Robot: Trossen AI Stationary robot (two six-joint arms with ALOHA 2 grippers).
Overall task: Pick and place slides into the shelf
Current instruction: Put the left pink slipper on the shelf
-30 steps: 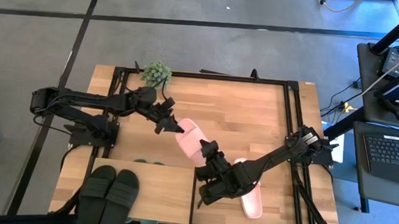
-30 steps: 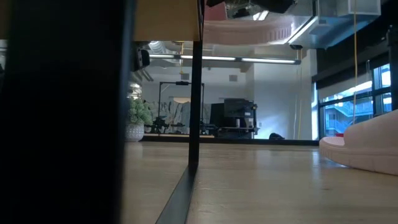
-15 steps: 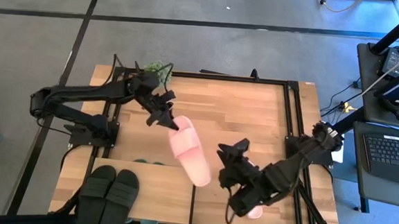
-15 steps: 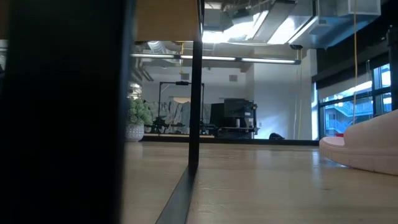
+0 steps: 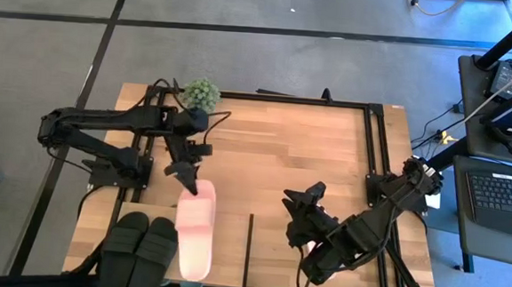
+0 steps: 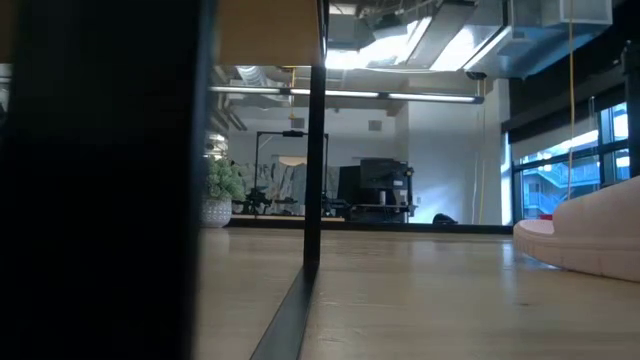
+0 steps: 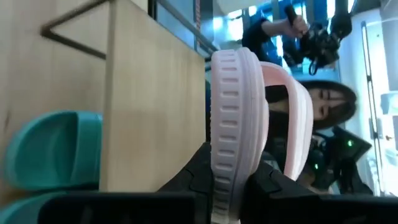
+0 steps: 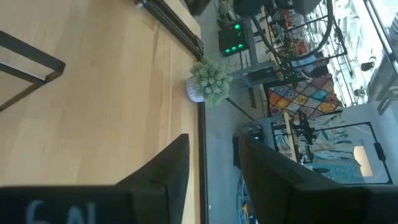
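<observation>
Gripping pink slide toe – left claw – over shelf.

hidden: second pink slide under right arm from above, cut by low view's edge | left gripper: fingertips cut off at frame bottom, pink slide between them | green slides: partly behind shelf board | person beyond the fingers: mostly blocked by slide

Pink slide lengthwise over shelf top board, black pair beside it, second pink slide on table
</observation>
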